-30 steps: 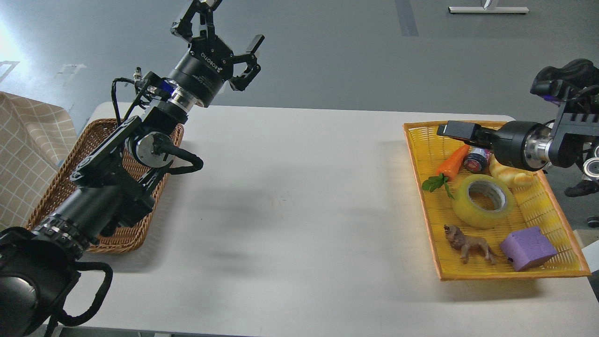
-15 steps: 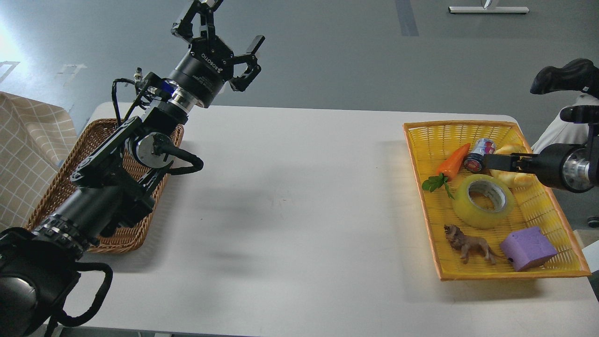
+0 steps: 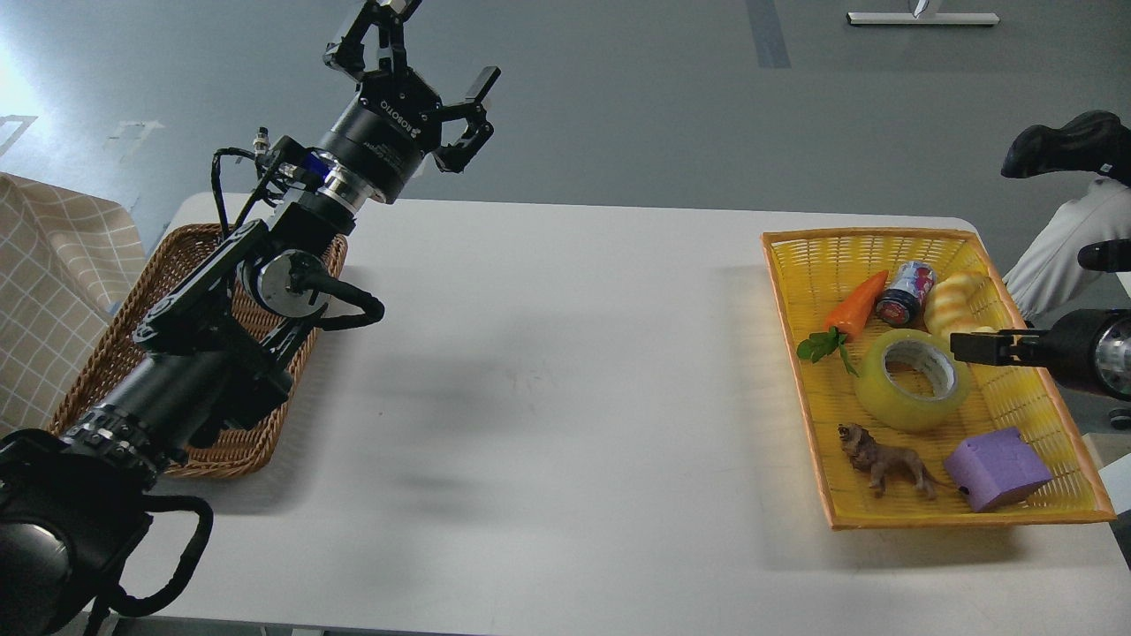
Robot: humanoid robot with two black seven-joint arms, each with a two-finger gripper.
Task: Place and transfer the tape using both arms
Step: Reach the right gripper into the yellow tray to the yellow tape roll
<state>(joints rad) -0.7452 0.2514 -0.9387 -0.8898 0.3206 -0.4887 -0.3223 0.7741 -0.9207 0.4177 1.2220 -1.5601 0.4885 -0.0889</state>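
1. A white table [image 3: 548, 371] fills the view from the robot's head, with a basket at each end.
2. The yellow tray [image 3: 1043, 402] sits at the right end of the table. The tape [image 3: 915, 380], a glossy yellow roll with a pale core, lies flat near the tray's middle.
3. Around the tape in the tray: a toy carrot [image 3: 853, 306] with green leaves, a small can [image 3: 905, 293] and a bread-shaped toy [image 3: 952, 302] on the far side, a brown lion figure [image 3: 886, 460] and a purple block [image 3: 997, 469] on the near side.
4. The right gripper [image 3: 976, 346] reaches in from the right edge, its tip just beside the tape's right rim. It is seen dark and side-on, so I cannot tell whether its fingers are apart or closed.
5. The left gripper [image 3: 415, 66] is raised high past the table's far left corner, fingers spread wide and empty.
6. A brown wicker basket [image 3: 115, 353] lies under the left arm at the table's left end, beside a checked cloth [image 3: 49, 300].
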